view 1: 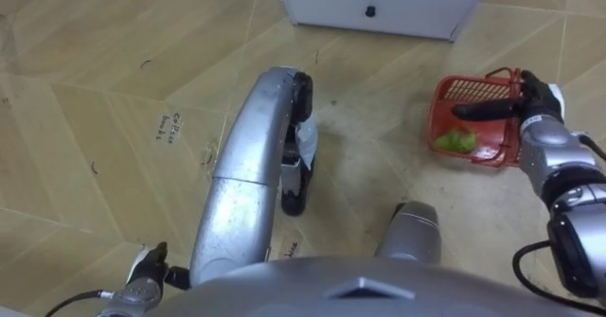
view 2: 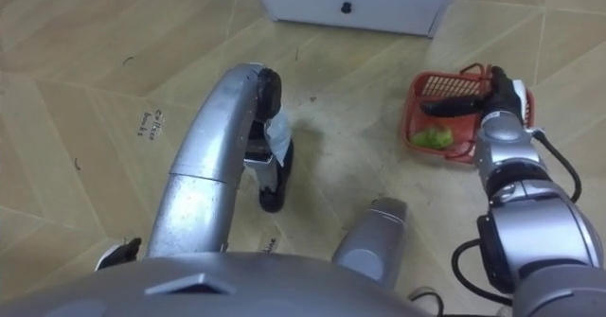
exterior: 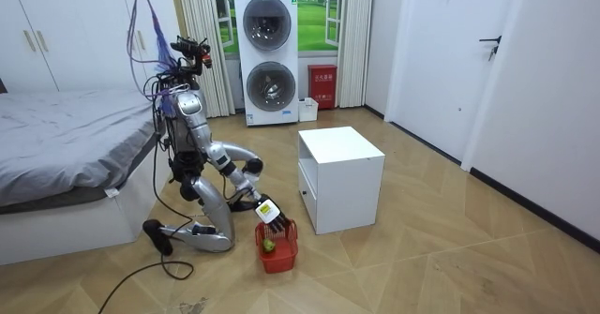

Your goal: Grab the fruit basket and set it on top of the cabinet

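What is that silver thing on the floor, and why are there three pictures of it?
It is a person-shaped robot kneeling on the floor beside a bed. Two pictures come from cameras in its head, looking down past its silver legs; the third comes from a camera across the room. Before it stands a white cabinet. Its right hand stretches straight fingers over a red basket with a green fruit inside; the basket rests on the floor, not lifted yet. Its left hand shows low beside it.
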Tool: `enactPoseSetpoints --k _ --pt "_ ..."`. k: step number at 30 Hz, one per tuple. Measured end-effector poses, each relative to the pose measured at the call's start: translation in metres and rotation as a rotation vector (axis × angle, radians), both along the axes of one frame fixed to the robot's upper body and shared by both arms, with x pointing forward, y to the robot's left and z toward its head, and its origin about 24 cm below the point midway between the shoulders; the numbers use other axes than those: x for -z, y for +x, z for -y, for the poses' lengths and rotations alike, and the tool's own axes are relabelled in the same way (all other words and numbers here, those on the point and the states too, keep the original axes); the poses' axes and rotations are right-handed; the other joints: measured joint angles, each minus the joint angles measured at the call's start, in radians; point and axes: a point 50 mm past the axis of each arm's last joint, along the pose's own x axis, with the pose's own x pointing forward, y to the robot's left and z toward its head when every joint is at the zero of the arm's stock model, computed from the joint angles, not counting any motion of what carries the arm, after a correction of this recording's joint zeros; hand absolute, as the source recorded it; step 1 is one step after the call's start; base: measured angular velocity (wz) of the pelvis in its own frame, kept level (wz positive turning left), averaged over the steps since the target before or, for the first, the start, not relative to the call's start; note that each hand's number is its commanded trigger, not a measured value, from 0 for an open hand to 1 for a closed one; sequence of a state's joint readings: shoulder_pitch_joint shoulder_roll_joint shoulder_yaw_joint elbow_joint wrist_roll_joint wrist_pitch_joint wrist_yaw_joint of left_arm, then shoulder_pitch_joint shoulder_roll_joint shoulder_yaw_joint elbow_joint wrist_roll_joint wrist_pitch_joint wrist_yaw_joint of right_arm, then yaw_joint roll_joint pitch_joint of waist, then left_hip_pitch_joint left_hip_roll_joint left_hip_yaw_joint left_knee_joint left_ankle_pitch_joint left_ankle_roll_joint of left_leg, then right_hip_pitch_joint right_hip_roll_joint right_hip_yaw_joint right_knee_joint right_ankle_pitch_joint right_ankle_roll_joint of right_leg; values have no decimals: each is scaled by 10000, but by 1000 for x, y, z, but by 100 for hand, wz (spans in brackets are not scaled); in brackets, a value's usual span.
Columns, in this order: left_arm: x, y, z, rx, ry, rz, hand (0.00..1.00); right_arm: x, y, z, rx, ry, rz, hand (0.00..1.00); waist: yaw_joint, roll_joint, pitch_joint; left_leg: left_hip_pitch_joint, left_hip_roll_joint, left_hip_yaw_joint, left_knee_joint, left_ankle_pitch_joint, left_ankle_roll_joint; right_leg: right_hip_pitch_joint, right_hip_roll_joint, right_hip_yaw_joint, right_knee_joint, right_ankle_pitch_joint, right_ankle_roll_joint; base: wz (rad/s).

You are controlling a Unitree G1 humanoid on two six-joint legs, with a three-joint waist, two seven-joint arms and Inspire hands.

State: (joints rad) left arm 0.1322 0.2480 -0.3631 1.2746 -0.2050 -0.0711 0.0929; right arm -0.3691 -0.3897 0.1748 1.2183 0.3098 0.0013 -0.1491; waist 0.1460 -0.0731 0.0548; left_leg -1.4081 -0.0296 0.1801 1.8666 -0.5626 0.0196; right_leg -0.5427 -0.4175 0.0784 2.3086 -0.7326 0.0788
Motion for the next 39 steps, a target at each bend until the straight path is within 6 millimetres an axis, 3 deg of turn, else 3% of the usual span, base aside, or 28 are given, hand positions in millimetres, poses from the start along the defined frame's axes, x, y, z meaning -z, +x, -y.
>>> enactPoseSetpoints --k 5,10,12,13,14,15,27,39 --pt "1 -1 5 471 -190 -152 0 6 -11 5 299 -51 -520 0 -7 2 0 -13 -3 1 -1 7 11 -1 17 -9 -7 -1 2 0" --pt "1 5 10 781 -409 -34 0 7 -13 7 388 -73 -701 0 3 186 55 -64 2 -19 47 8 19 -13 28 -25 5 -3 6 0" --pt "1 6 11 830 -461 29 0 7 -13 6 329 -99 -726 0 8 225 42 -126 6 -18 57 14 33 -70 28 -16 21 -3 6 0" --pt "1 7 12 832 -474 48 0 7 -12 6 302 -108 -721 58 28 234 45 -167 17 -13 64 16 35 -134 34 1 42 -4 6 0" --pt "1 7 12 832 -498 49 0 8 -12 5 244 -135 -752 93 39 243 47 -190 18 -13 72 17 38 -156 38 1 47 -4 6 0" --pt "1 7 12 835 -510 44 0 8 -12 5 239 -114 -755 100 45 242 48 -194 16 -13 73 17 38 -160 35 1 47 -4 6 0" --pt "2 6 15 1025 -711 -57 0 9 -12 3 220 241 -704 100 348 167 91 -205 -6 -10 80 38 69 -133 66 -25 65 -4 6 0" --pt "2 5 15 415 -862 -30 0 13 -17 1 57 222 -1110 100 549 192 77 -204 -10 -187 194 42 64 32 207 -173 74 -4 5 0"
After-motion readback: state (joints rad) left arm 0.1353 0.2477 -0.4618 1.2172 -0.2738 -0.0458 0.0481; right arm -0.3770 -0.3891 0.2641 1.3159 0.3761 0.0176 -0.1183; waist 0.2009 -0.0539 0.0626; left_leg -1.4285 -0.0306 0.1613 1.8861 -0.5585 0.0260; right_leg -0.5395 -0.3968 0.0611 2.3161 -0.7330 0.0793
